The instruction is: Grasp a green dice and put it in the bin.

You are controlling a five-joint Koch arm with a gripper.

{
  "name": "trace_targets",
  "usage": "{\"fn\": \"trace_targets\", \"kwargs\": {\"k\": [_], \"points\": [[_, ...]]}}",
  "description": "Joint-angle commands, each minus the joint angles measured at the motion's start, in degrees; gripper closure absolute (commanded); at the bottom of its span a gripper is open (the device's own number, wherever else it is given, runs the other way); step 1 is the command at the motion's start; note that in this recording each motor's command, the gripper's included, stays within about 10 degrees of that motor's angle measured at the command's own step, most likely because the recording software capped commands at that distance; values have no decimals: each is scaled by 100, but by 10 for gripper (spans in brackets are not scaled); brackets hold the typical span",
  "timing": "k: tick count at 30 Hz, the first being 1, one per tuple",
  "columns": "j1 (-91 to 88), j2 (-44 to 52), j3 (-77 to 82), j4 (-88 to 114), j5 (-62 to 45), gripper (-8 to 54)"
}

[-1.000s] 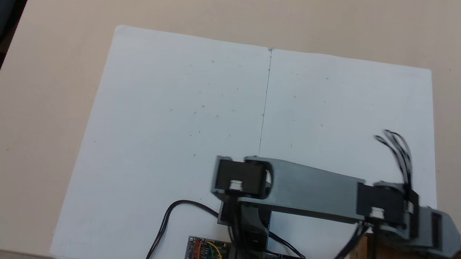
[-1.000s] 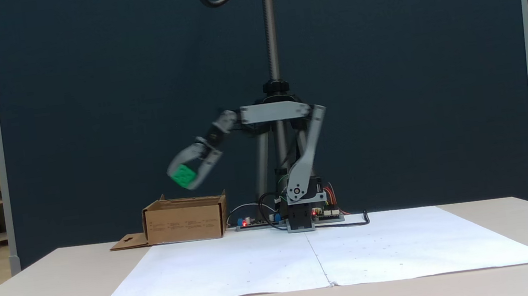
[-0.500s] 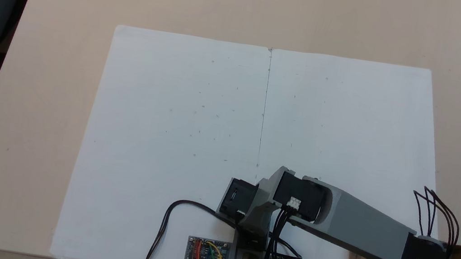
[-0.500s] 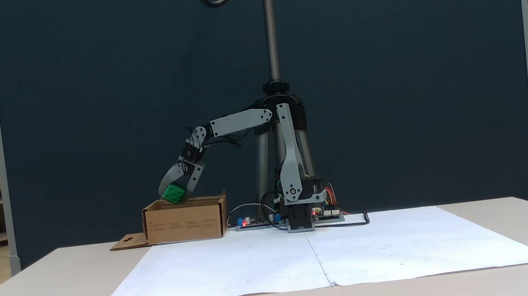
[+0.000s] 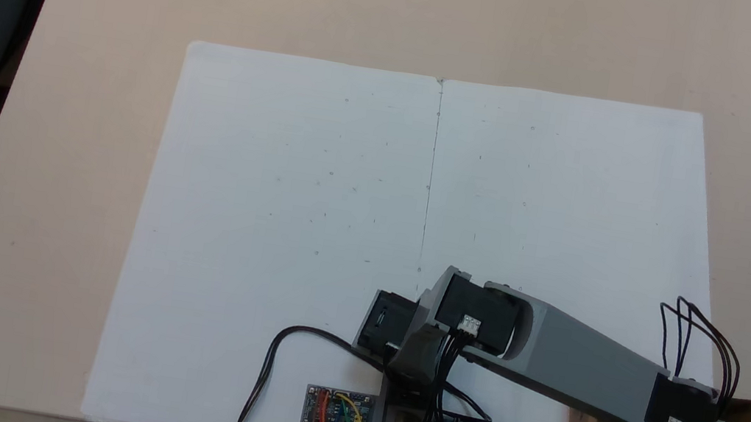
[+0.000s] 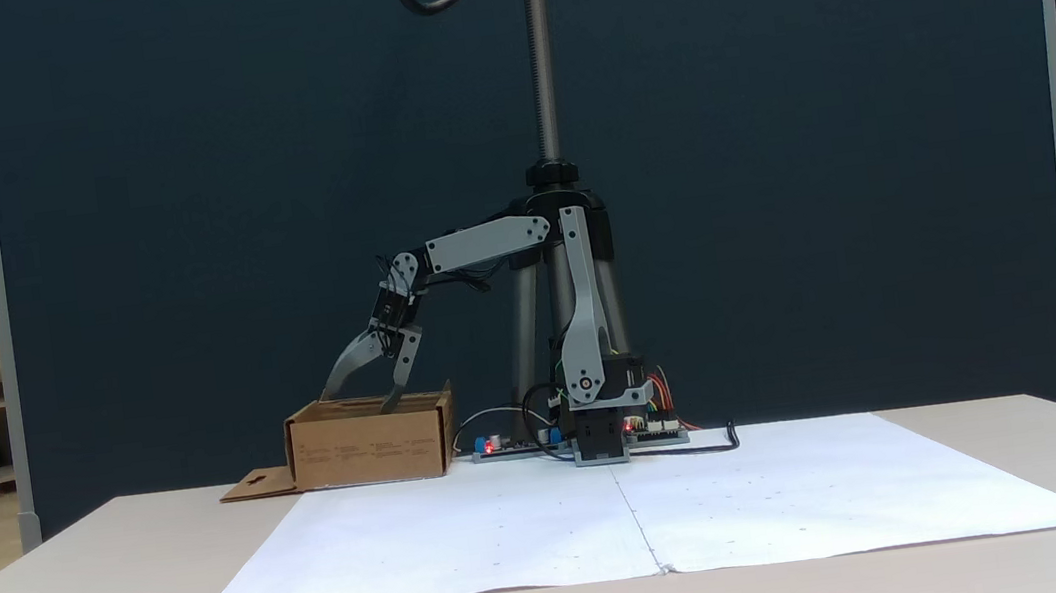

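The gripper (image 6: pixel 359 399) has spread above the bin (image 6: pixel 370 445), dice gone.

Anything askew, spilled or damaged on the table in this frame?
Nothing stands out. The gripper hangs open over the bin, the bin sits upright with its flap flat, and the paper sheets lie flat.
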Motion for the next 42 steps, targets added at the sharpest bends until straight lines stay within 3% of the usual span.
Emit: {"fn": "trace_targets", "kwargs": {"k": [1,5,9,15,29,32,42], "points": [[35,255,-105,62,-650,62],[-26,360,-105,-132,-369,62],[-316,519,-158,-1134,923,63],[-1239,1072,-492,-1239,2021,63],[-4860,2232,-105,-1222,2109,61],[-5599,2303,-9,-1222,2109,36],[-8332,3217,1828,-1248,2101,20]]}}
